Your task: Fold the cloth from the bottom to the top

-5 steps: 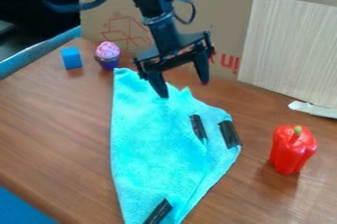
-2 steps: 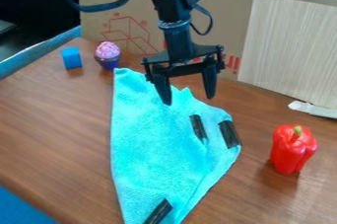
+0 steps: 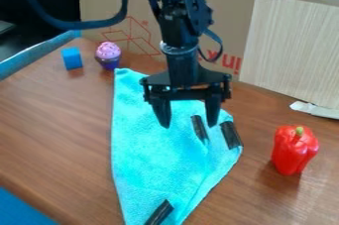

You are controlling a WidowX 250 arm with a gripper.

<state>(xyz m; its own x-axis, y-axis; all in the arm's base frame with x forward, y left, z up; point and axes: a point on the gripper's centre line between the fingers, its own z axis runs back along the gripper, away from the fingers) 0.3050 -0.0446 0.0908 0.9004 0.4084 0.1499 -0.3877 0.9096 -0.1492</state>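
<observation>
My gripper (image 3: pixel 188 124) hangs over the upper part of the cloth, its two fingers spread apart with nothing between them. The turquoise cloth (image 3: pixel 149 157) lies on the table as a long shape, with a corner at the upper left and a narrow lower end near the front edge of the view. Dark strips mark it, two at its right side and one near the bottom. Part of its upper right edge is hidden behind the gripper.
A red pepper (image 3: pixel 295 149) stands on the table (image 3: pixel 53 130) right of the cloth. At the back left are a blue cube (image 3: pixel 72 58) and a toy cupcake (image 3: pixel 108 55). Cardboard (image 3: pixel 232 26) and a pale wooden panel (image 3: pixel 291 50) stand along the back.
The gripper has come forward and slightly right, from the cloth's top edge to over its upper part, and its fingers stay apart. The cloth has not moved.
</observation>
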